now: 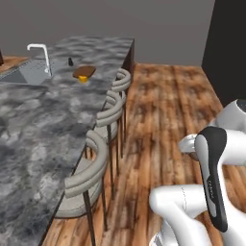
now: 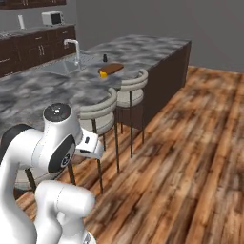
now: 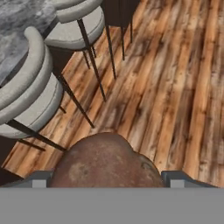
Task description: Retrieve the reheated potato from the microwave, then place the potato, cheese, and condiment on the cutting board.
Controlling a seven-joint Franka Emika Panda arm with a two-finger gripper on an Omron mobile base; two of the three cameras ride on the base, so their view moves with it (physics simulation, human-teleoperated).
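Observation:
In the hand view a dull-brown potato (image 3: 105, 162) sits between the two dark fingertips (image 3: 41, 179) of my gripper (image 3: 107, 179), which is shut on it above the wooden floor. Far off on the grey marble island lies the reddish-brown cutting board (image 1: 86, 70) (image 2: 113, 68). The yellow cheese (image 1: 83, 79) (image 2: 103, 74) rests at the board's near edge. The small black condiment (image 1: 70, 61) (image 2: 105, 58) stands just beyond the board, toward the sink. The microwave is on the back counter.
Three grey stools (image 1: 89, 168) (image 2: 128, 90) line the island's (image 1: 33, 125) floor side, and two of them show close in the hand view (image 3: 30, 87). A sink with a white faucet (image 1: 41, 50) lies past the board. Open wooden floor (image 2: 190, 143) spreads on the other side.

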